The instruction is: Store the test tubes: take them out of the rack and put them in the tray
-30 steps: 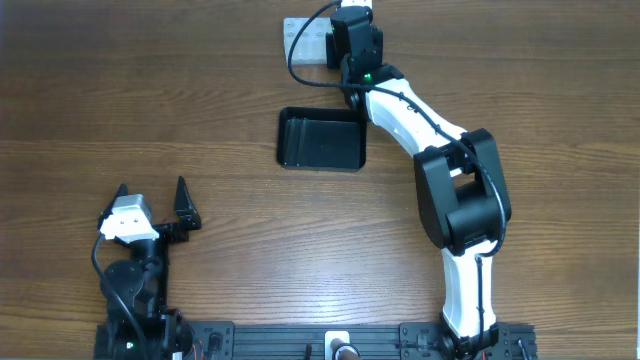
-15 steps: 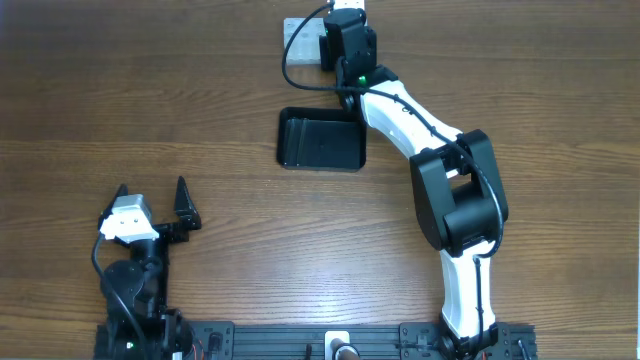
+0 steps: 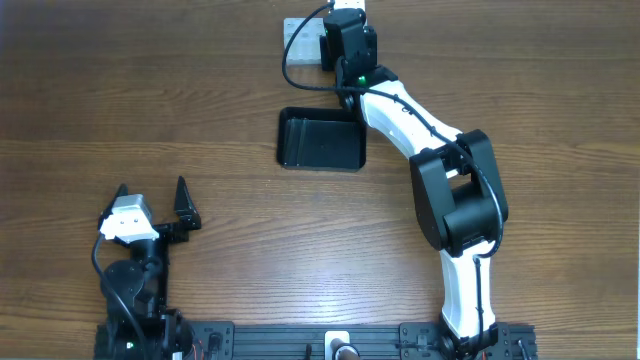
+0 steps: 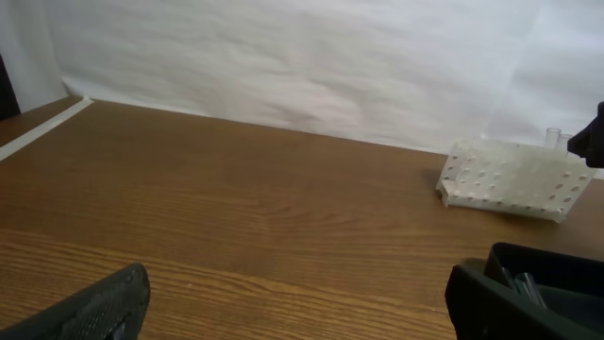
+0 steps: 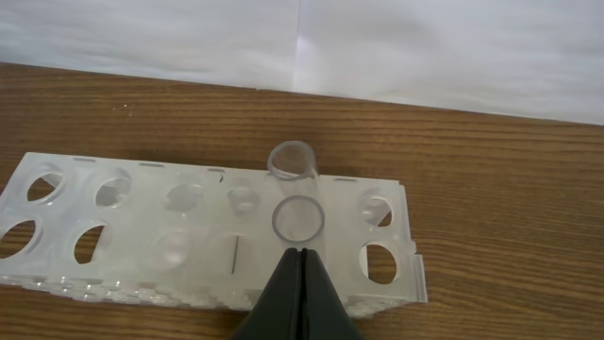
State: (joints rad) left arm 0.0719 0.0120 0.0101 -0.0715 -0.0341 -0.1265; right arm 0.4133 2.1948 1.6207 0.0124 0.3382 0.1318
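Right wrist view is giving you 2 test tubes (image 5: 298, 219) standing in the rack (image 5: 113, 236). The right gripper (image 5: 300, 255) is sitting just beside them, pinched closed and empty. The left gripper (image 3: 152, 186) is sitting fully spread, well away from the rack.

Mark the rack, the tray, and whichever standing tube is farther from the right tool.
rack (image 5: 137, 217), right wrist view, top plate between holes
tray (image 3: 283, 140), top view, left rim
farther tube (image 5: 292, 161), right wrist view, open mouth

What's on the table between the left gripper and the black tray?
Nothing. In the top view, the stretch of wooden table between the left gripper and the black tray is bare.
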